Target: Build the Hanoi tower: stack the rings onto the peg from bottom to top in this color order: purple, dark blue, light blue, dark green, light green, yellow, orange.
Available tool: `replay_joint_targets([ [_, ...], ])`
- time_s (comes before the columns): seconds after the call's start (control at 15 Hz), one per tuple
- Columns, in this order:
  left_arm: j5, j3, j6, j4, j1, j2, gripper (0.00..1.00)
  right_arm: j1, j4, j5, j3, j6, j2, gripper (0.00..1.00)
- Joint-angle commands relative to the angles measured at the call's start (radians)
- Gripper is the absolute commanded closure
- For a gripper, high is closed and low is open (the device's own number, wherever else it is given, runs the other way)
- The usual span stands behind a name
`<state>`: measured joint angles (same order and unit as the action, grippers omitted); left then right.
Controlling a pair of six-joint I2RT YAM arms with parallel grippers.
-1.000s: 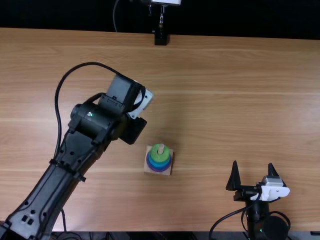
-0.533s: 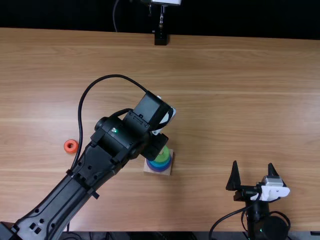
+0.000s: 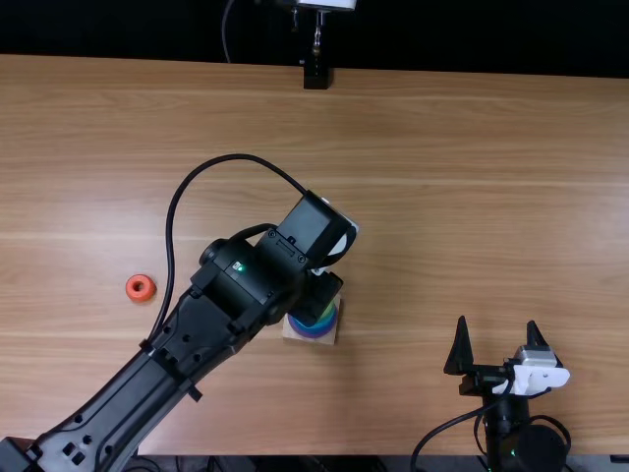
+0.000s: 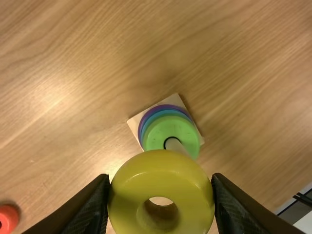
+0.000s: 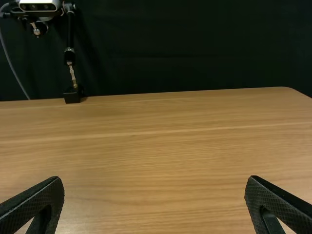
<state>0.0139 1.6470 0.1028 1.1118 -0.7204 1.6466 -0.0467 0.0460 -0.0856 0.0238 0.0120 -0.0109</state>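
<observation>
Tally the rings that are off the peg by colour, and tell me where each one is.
Yellow: 1, held in the left end effector, the ring above the stack
Orange: 1, the ring lying on the table
Total: 2

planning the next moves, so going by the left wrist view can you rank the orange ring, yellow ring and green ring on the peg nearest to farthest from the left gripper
1. Yellow ring: held between the fingers of the left gripper.
2. Green ring: around the peg, just beyond the yellow one.
3. Orange ring: loose on the table, off to the robot's left of the stack.
</observation>
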Motion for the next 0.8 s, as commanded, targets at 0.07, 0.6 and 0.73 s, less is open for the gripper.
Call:
replay_joint_targets([
  [0.07, -0.003, 0.014, 0.009, -0.002, -0.011, -0.001, 1.00, 0.010, -0.003, 0.006, -0.009, -0.001, 0.011, 0.00],
  [0.6, -0.003, 0.070, 0.009, -0.002, -0.019, 0.071, 1.00, 0.010, -0.003, 0.008, -0.009, -0.001, 0.011, 0.00],
  [0.73, -0.003, 0.071, 0.009, -0.002, -0.027, 0.074, 1.00, 0.010, -0.003, 0.006, -0.009, -0.001, 0.011, 0.00],
])
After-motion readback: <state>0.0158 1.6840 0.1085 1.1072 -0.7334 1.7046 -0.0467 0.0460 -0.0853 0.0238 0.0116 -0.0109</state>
